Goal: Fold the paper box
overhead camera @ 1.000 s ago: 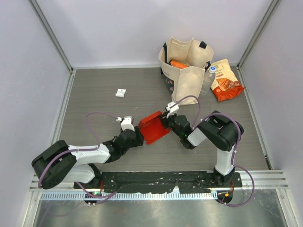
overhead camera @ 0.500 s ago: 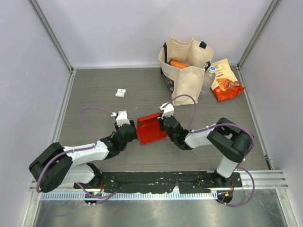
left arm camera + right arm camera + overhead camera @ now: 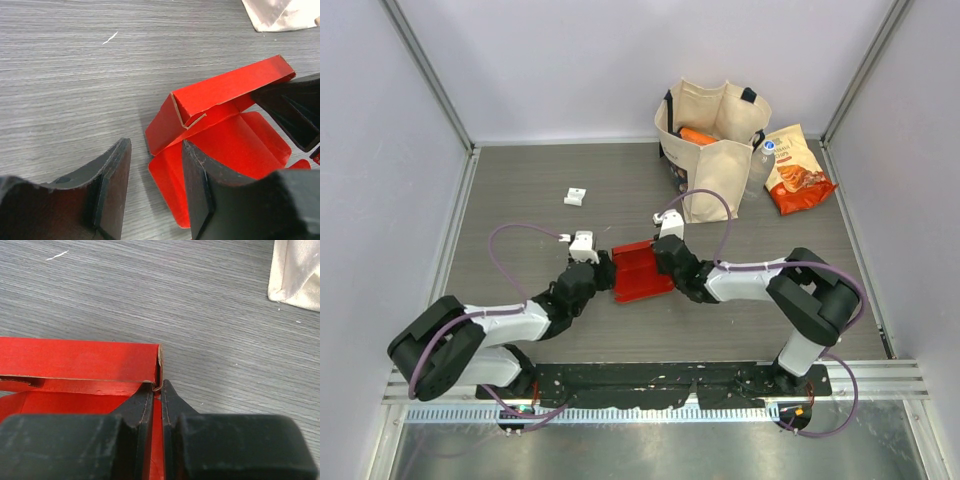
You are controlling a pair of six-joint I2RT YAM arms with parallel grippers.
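The paper box (image 3: pixel 640 272) is bright red card, partly folded, lying mid-table between both arms. In the left wrist view the paper box (image 3: pixel 225 95) shows one raised long wall and an open floor with rounded flaps. My left gripper (image 3: pixel 603 272) is at its left end, open; a rounded flap edge lies between the jaws beside the right finger (image 3: pixel 200 190), unpinched. My right gripper (image 3: pixel 665 262) is at the box's right end, shut on a thin wall of card. In the right wrist view the fingertips (image 3: pixel 150 395) pinch that card at the wall's corner (image 3: pixel 80 360).
A beige tote bag (image 3: pixel 713 150) stands at the back with an orange item inside. An orange-red snack bag (image 3: pixel 798 170) lies to its right by a small bottle (image 3: pixel 765 155). A small white piece (image 3: pixel 575 196) lies back left. Walls enclose the table.
The right gripper has kept the box in about the same place, turning it squarer to the table. The left gripper moved back and stayed open.
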